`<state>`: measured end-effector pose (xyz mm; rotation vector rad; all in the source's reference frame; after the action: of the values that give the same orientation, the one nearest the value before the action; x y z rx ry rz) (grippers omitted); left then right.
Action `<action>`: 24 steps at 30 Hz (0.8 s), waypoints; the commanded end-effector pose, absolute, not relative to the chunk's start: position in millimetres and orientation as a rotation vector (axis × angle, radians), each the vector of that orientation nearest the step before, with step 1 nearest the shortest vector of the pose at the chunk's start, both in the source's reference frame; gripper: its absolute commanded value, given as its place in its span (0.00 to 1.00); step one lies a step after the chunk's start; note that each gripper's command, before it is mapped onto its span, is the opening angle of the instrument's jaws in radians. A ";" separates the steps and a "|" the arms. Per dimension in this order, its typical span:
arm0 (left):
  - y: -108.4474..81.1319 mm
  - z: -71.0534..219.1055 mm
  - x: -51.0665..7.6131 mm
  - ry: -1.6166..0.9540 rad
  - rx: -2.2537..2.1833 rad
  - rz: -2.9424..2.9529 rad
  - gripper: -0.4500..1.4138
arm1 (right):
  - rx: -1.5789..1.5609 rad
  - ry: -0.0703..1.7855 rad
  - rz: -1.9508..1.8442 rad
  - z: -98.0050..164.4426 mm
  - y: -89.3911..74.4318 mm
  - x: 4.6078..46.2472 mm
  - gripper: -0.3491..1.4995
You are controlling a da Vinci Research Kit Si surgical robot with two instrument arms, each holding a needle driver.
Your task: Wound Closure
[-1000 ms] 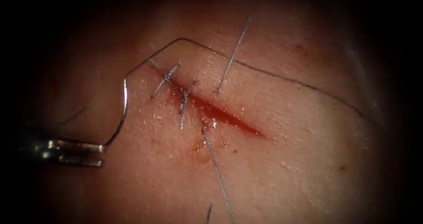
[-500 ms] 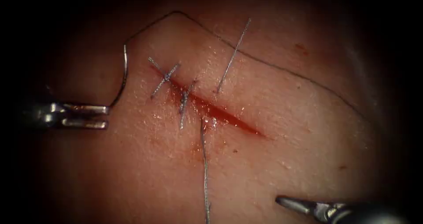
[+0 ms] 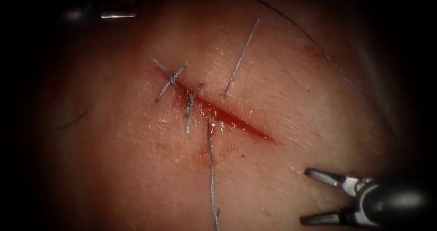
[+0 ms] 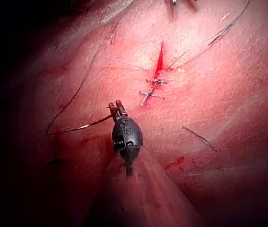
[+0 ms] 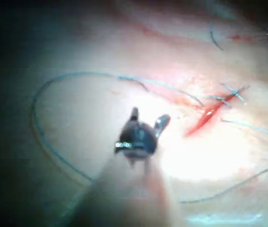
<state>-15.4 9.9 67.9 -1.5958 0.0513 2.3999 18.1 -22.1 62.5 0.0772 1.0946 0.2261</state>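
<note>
The cut [image 3: 218, 114] runs slantwise across the tissue [image 3: 282, 99], with two tied stitches [image 3: 172, 79] at its upper left end. A pale thread [image 3: 211, 167] crosses the cut beyond them and comes out on the right side. My left tool [image 3: 118, 15] hangs far up and left of the cut. In the left wrist view its jaws [image 4: 117, 107] are shut on the curved needle [image 4: 77, 127] near its pointed end, with the needle free of the tissue. My right tool [image 3: 306, 196] stands open at the lower right, holding nothing, and also shows in its wrist view [image 5: 148, 117].
Dark thread [image 3: 337, 69] trails from the needle across the upper right of the tissue. Red fluid [image 3: 207, 151] stains the skin just below the cut. A short loose thread end [image 3: 77, 118] lies at the far left.
The left tool has carried the needle upward and away from the cut, drawing the dark thread after it. The right tool has come in from the lower right and opened its jaws.
</note>
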 end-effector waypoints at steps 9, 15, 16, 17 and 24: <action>9.3 73.7 -15.1 -0.149 -1.346 2.259 0.93 | 0.075 1.104 0.242 62.4 -22.5 19.4 0.96; 8.5 70.0 -14.3 -0.235 -1.298 2.173 0.96 | 0.071 1.120 0.262 61.9 -21.7 19.2 0.96; 8.5 69.3 -14.1 -0.240 -1.301 2.164 0.96 | 0.070 1.122 0.265 61.9 -21.6 19.2 0.96; 8.4 68.2 -13.8 -0.248 -1.309 2.149 0.96 | 0.070 1.121 0.266 61.8 -21.5 19.1 0.96; 7.7 63.5 -9.3 -0.165 -1.292 2.243 0.94 | 0.067 1.120 0.272 61.4 -21.8 19.0 0.96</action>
<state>-7.5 7.7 62.5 -1.2194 -0.0952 2.3322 18.4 -21.0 61.0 0.0636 1.1182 0.2720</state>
